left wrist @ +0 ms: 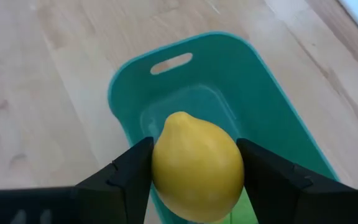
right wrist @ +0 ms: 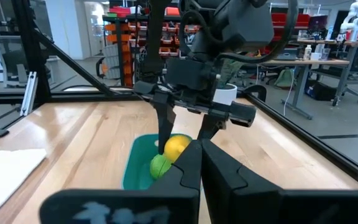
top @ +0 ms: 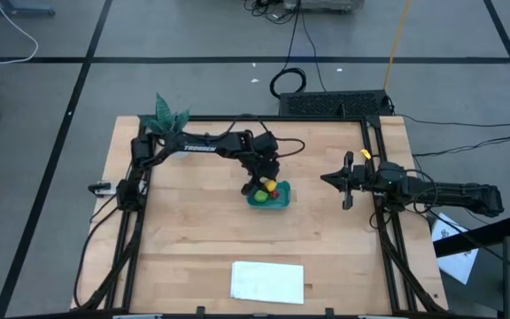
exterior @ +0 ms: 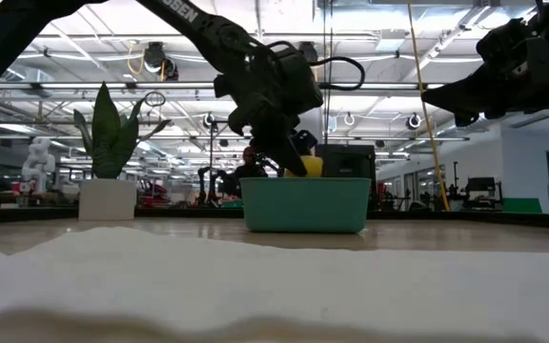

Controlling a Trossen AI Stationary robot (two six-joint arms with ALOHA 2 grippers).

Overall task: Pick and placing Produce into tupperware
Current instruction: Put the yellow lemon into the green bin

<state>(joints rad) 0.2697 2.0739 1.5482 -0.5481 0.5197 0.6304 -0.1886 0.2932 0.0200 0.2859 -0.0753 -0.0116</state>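
Observation:
My left gripper [left wrist: 197,186] hangs over the teal tupperware [left wrist: 247,74], shut on the yellow lemon-like piece [left wrist: 197,165]. The tub stands on the wooden table near its middle [top: 277,202]. The lime-green piece [right wrist: 160,167] lies inside the tub, under and beside the lemon. I cannot make out the red piece plainly. My right gripper [top: 326,179] waits, shut, in the air to the right of the tub, pointing at it, and touches nothing. My left gripper pinches the lemon-like piece across its middle [left wrist: 166,168], one finger [left wrist: 126,177] on each side. The fingers come from above, pointing down into the tub. The lemon is lifted, its lower part level with the tub's rim [exterior: 305,170].
A flat white sheet [top: 267,281] lies near the table's near edge. A potted green plant [top: 165,116] stands at the far left corner. Black frame rails [top: 374,204] run along the table's sides. Bare wood lies around the tub.

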